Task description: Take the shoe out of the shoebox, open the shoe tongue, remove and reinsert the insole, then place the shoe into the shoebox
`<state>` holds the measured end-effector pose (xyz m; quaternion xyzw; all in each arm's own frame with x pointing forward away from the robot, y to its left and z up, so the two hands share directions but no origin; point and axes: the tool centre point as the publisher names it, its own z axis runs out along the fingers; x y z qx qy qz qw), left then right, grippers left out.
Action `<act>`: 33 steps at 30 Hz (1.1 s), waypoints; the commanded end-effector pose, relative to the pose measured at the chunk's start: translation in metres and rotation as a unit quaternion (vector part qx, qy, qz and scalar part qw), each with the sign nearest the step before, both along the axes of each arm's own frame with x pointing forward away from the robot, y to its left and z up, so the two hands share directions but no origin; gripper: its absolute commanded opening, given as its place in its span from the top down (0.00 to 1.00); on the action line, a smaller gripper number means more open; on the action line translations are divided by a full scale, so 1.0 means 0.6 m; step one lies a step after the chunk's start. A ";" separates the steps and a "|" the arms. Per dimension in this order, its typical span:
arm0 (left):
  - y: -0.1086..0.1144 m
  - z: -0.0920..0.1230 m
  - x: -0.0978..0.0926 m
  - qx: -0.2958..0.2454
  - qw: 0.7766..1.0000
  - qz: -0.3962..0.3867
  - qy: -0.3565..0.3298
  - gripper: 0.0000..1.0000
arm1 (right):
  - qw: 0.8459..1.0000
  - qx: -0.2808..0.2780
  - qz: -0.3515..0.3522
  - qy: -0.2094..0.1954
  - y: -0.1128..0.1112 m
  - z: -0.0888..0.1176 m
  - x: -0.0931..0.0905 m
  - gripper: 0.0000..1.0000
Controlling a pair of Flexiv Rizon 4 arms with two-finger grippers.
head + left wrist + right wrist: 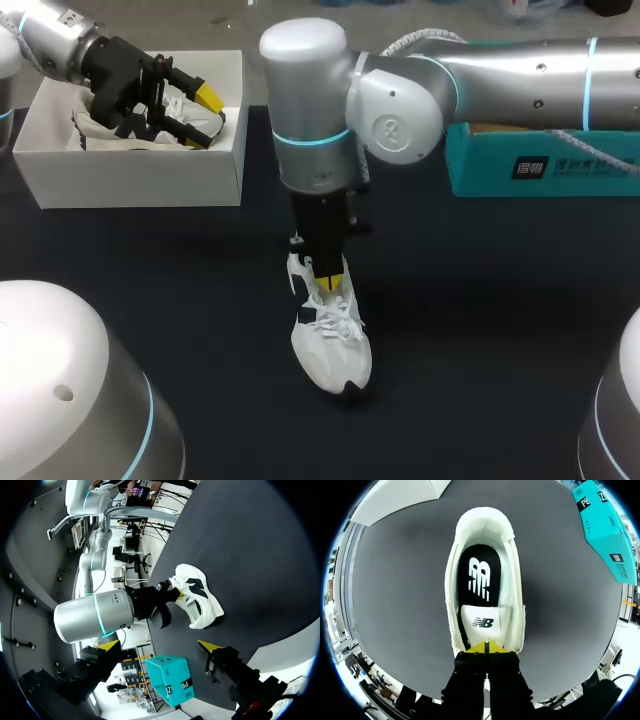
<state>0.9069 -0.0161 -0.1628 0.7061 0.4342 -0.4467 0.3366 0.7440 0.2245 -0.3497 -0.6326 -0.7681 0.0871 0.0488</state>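
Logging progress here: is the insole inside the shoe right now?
Yes, the right wrist view shows the black insole lying inside the white shoe.

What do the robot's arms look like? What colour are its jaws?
Both the left arm and right arm are silver tubes with glowing turquoise rings at rounded joints. A pale braided cable runs along the right one. The jaws are black with yellow tips.

Bright overhead light casts a soft shadow beside the shoe (335,350) on the table (500,350) and glares off the right arm (300,60)
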 end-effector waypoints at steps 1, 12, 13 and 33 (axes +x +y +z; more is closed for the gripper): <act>0.001 0.000 0.000 0.001 1.000 -0.001 -0.001 0.00 | 1.000 0.015 0.011 -0.012 0.000 0.002 0.011 1.00; 0.001 0.000 0.000 0.001 1.000 -0.001 -0.001 0.00 | 0.895 0.116 0.412 -0.127 0.010 0.069 0.028 1.00; 0.001 0.000 0.000 0.001 1.000 -0.001 -0.001 0.00 | 0.909 0.109 0.386 -0.113 0.008 0.075 0.029 1.00; 0.001 0.000 0.000 0.001 1.000 -0.001 -0.001 0.00 | 0.730 0.082 0.653 -0.184 0.027 0.085 0.092 1.00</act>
